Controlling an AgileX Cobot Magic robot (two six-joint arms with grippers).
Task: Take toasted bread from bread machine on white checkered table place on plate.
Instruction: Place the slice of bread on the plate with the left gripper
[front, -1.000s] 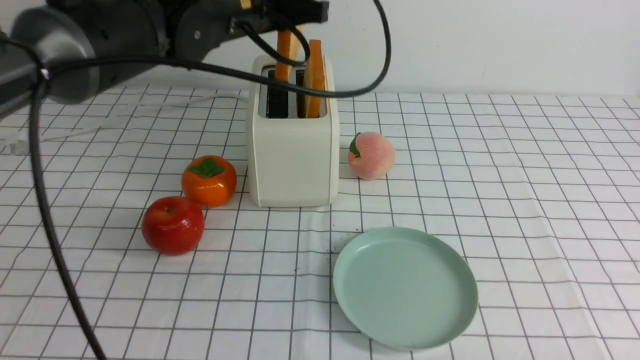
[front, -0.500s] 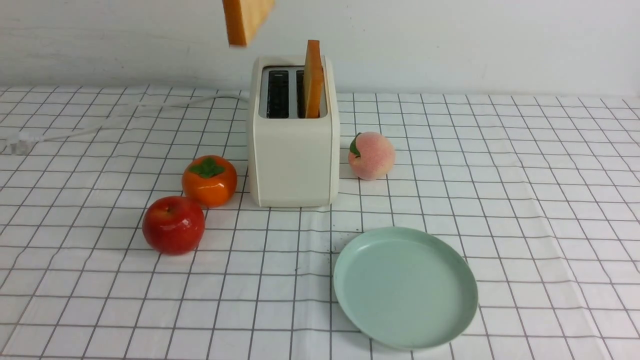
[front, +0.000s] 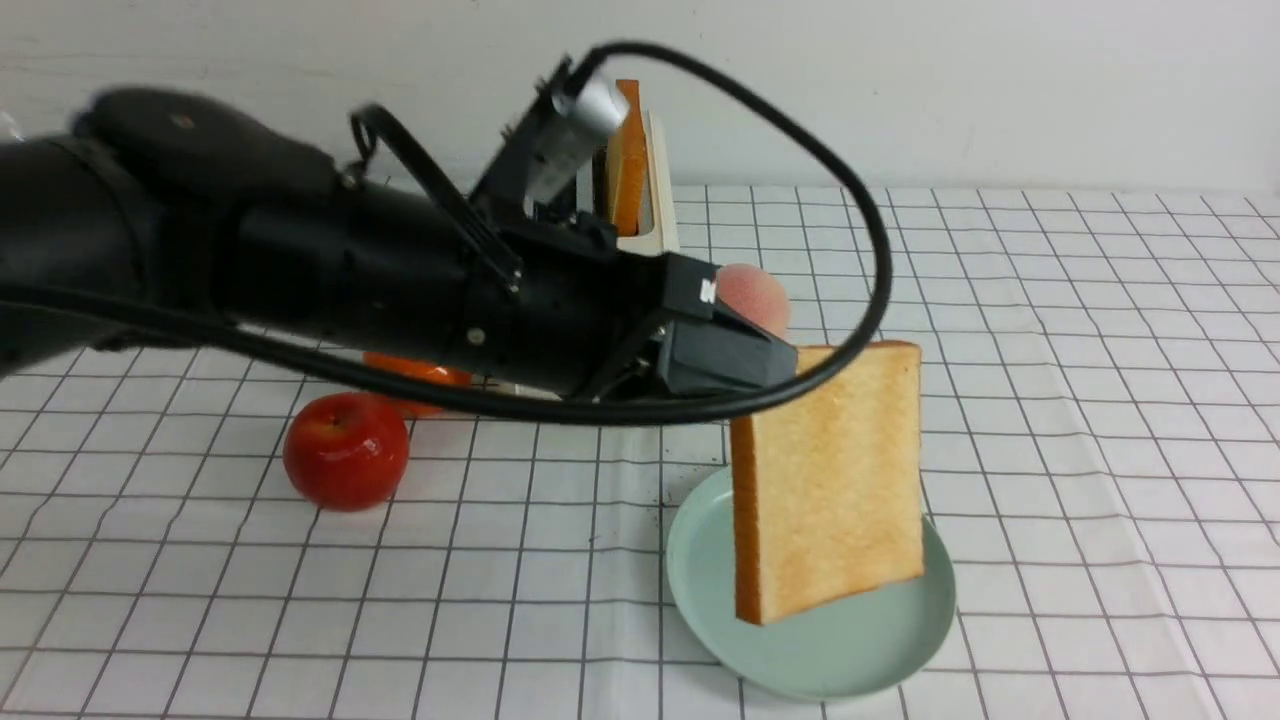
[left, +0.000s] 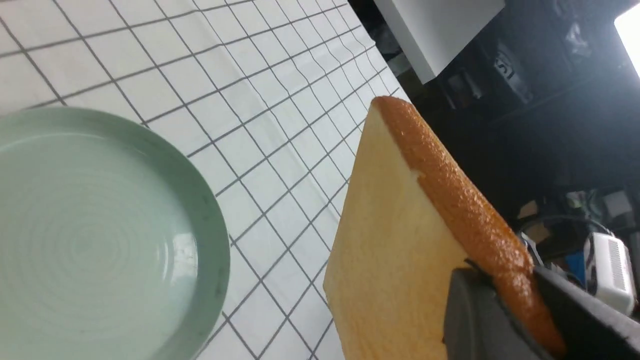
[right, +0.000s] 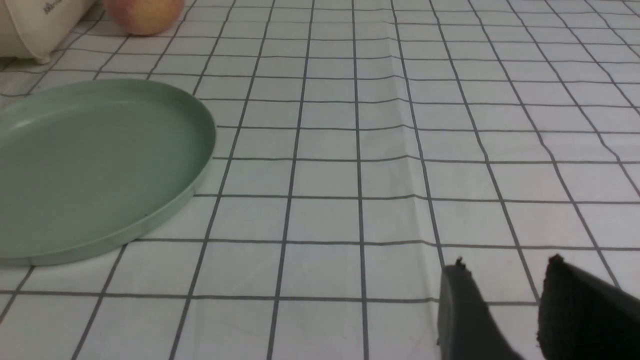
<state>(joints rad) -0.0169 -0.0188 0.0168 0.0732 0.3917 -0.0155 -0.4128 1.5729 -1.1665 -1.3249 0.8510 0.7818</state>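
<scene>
My left gripper (front: 770, 365) is shut on one slice of toasted bread (front: 830, 480), gripping it at the crust corner. The slice hangs upright, just above the pale green plate (front: 870, 640). In the left wrist view both fingers pinch the brown crust (left: 500, 280), with the plate's rim (left: 210, 220) below. A second slice (front: 628, 160) stands in the bread machine (front: 660, 190), which my arm mostly hides. My right gripper (right: 506, 262) hovers low over the white checkered table (right: 350, 175), open and with nothing between its fingers. It sits right of the plate (right: 90, 165).
A red apple (front: 346, 450) lies left of the toaster, and an orange persimmon (front: 420, 378) is mostly hidden under my arm. A peach (front: 755, 290) sits right of the toaster, just behind the held slice. The left arm's cable loops above the plate.
The left arm lifted the slice out of the toaster's left slot, up out of view. It then swung it down and right, so the slice now hangs over the plate.
</scene>
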